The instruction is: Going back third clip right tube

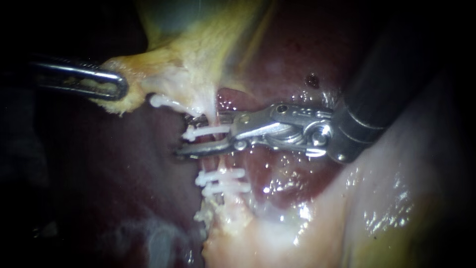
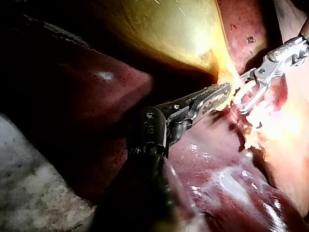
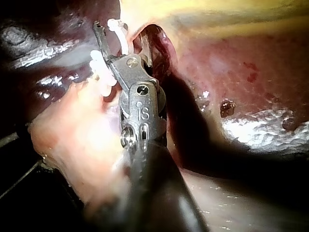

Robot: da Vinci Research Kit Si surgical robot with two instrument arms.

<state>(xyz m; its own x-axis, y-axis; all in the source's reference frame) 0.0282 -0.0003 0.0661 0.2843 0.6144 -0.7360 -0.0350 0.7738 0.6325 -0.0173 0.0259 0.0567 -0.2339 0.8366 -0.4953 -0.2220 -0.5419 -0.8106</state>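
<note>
right instrument jaws parted astride clip | left instrument gripping gallbladder | lower clips: endoscope

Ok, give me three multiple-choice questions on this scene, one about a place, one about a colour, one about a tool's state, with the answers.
1. What does the left tool hold?
A. the yellowish edge of the gallbladder
B. nothing, it hangs free
C. the other tool's shaft

2. What colour are the clips on the tube?
A. blue
B. white
C. gold

3. How do the jaws of the right tool stand?
A. shut together and empty
B. open, with one clip lying between them
C. buried out of sight in tissue

Answers:
1 A: its jaws press the yellow tissue from two sides.
2 B: each clip shows as a white bar across the pink tube.
3 B: a gap shows between the jaws in the endoscope view, and the clip sits in it.
</note>
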